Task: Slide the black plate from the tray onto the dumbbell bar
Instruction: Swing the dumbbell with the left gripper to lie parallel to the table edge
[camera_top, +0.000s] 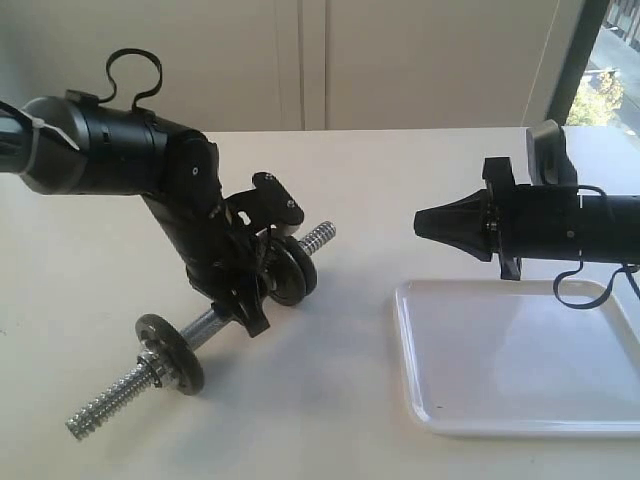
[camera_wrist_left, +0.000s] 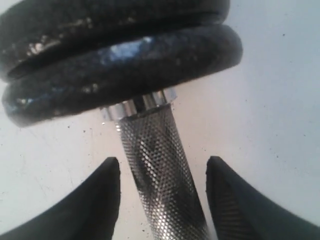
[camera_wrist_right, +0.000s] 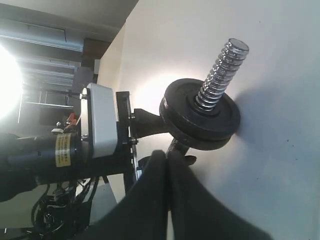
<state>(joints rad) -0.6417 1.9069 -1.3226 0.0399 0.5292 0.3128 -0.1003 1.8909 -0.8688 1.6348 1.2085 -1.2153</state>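
Found the black plate (camera_wrist_right: 200, 114) on the dumbbell bar (camera_top: 108, 402), flush against a second disc (camera_wrist_right: 212, 142) near one threaded end. Saw left gripper (camera_wrist_left: 163, 171) spread astride the knurled grip (camera_wrist_left: 149, 142) (yellow arm label (camera_wrist_right: 62, 150) unreadable), right gripper (camera_top: 421, 222) pressed together near the tray (camera_top: 413, 400).

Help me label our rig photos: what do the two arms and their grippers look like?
Both arms are black and tube-shaped. The left arm wears a white zip tie and a black cable loop, plus a white box. The right arm carries a grey box and a looping black cable. The left gripper and right gripper have black tapered fingers.
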